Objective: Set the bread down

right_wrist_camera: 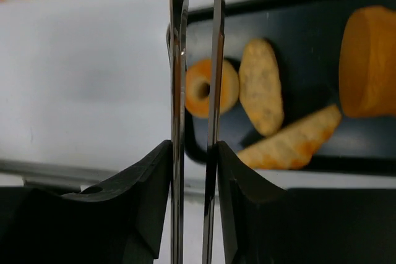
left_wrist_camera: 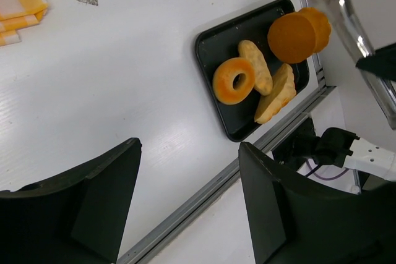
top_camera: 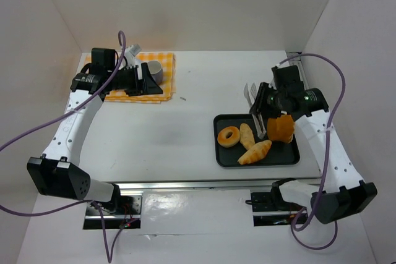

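Bread: the bread lay flat on the black tray, between the doughnut and the croissant, close to both.
Right hand: the right gripper had its fingers pressed onto a pair of metal tongs, squeezing the two blades to a narrow gap.
Tongs: nothing sat between the blades, and they were clear of the bread, over the tray.
Left hand: the left gripper hung over the yellow checked cloth, fingers spread wide and holding nothing.
Other food: a round orange bun sat at the tray's far right corner.
Done, as judged: the bread rested on the tray with the other pastries and nothing gripped it, so the placing looked still to be done.
Left, as judged: lowering the tongs to the bread, closing them on it and placing it. Where the bread was meant to go could not be told.
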Robot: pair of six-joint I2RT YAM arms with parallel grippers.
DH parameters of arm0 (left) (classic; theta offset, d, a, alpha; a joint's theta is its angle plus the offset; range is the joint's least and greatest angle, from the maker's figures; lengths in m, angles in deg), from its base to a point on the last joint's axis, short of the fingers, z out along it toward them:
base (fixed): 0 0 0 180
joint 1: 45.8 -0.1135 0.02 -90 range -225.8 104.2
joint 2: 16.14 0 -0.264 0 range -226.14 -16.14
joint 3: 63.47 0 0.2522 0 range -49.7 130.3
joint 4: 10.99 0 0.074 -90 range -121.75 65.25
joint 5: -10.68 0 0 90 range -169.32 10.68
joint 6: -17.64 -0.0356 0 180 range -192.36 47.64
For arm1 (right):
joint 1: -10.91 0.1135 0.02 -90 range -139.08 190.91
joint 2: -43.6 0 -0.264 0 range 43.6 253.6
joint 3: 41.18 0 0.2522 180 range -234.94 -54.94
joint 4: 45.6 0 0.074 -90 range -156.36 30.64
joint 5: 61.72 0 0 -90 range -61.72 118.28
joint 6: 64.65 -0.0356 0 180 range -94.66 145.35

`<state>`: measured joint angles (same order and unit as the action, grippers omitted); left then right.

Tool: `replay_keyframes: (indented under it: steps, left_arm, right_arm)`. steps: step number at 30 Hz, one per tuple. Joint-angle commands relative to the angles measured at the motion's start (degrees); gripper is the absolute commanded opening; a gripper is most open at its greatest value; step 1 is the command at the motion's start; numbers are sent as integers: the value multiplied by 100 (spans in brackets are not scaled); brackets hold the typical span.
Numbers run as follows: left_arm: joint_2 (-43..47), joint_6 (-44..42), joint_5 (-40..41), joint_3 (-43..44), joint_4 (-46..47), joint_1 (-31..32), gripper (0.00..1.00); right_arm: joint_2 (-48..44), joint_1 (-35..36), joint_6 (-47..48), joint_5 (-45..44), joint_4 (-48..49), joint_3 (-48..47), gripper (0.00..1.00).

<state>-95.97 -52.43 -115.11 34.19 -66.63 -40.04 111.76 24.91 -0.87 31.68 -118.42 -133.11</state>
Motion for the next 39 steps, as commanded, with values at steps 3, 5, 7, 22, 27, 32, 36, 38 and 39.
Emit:
replay_keyframes:
  steps: [3, 5, 7, 22, 27, 32, 36, 38, 39]
  left_arm:
    - [38, 143, -252, 110, 365, -31, 77]
    - [38, 143, -253, 48, 418, -31, 77]
    - [38, 143, -306, -4, 418, -31, 77]
    - [-15, 143, -306, -181, 471, -31, 78]
    - [-15, 143, -306, -181, 471, -31, 78]
    - [-68, 143, -306, -181, 524, -31, 78]
    - [-68, 143, -306, -234, 524, -31, 78]
    - [-68, 196, -306, -234, 524, -31, 78]
    - [-68, 196, -245, -234, 524, -31, 78]
  right_arm:
    - [-470, 33, 196, 627, -1440, 197, 48]
    - [-470, 33, 196, 627, -1572, 346, 48]
    - [-523, 33, 196, 566, -1573, 416, 50]
    - [-207, -301, 249, 389, -1107, 1039, 56]
    - [-49, -415, 424, 539, -827, 1321, 59]
    - [66, -547, 608, 855, -518, 1673, 60]
    - [127, -740, 740, 1014, -395, 1604, 48]
    - [127, -810, 794, 1014, -395, 1314, 31]
    - [127, -811, 846, 874, -473, 1200, 27]
